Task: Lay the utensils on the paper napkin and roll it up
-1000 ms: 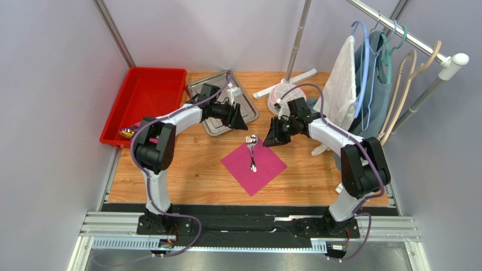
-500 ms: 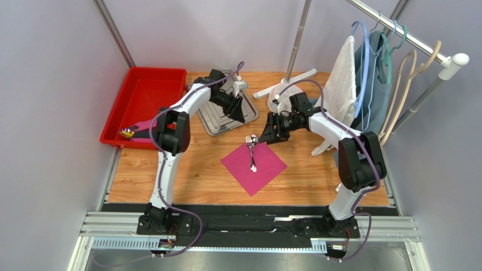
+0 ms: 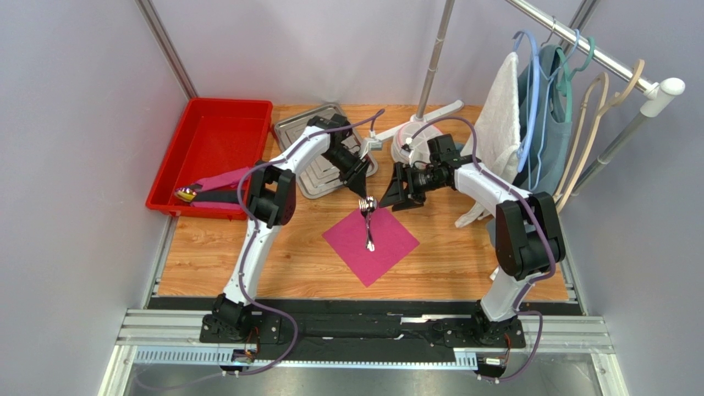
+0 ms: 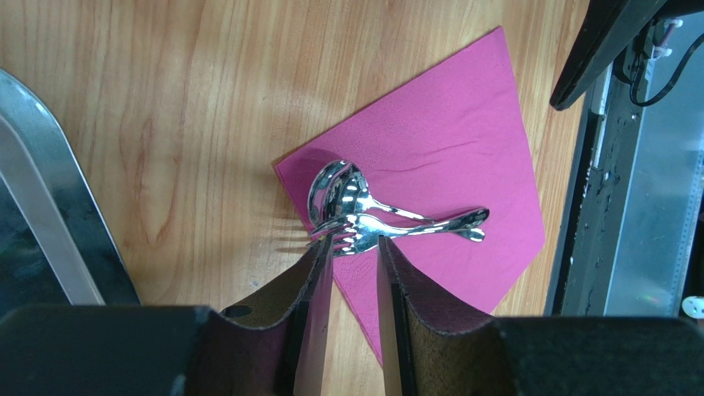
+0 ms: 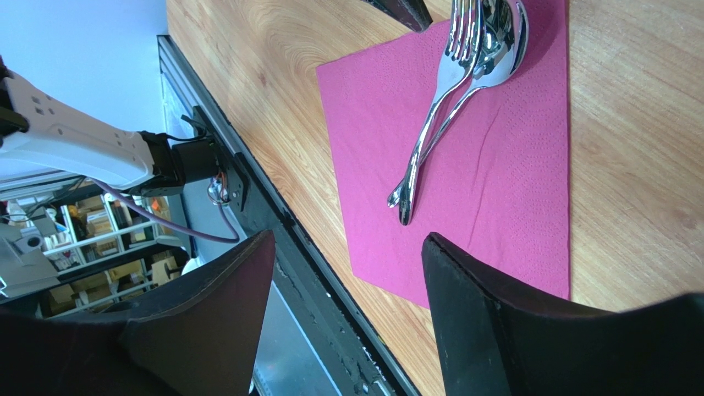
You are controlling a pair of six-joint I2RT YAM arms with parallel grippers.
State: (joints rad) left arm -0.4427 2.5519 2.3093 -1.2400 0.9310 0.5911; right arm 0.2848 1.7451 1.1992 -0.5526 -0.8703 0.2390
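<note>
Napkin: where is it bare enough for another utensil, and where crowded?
Bare: left, right and near corners of the napkin, flanking the fork and spoon. Crowded: its far corner, under their heads, with the left gripper and right gripper close.

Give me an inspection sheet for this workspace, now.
Surface: wooden table, no damage seen.
Job's things: fork and spoon lie together on the pink napkin, heads at one corner.
Clutter: steel tray, red bin, white stand base.
Grippers: left gripper, jaws narrowly parted at the fork's head; right gripper, jaws wide, empty.
Cables: purple cables along both arms, off the napkin.
Surroundings: grey walls; rack with towel.
</note>
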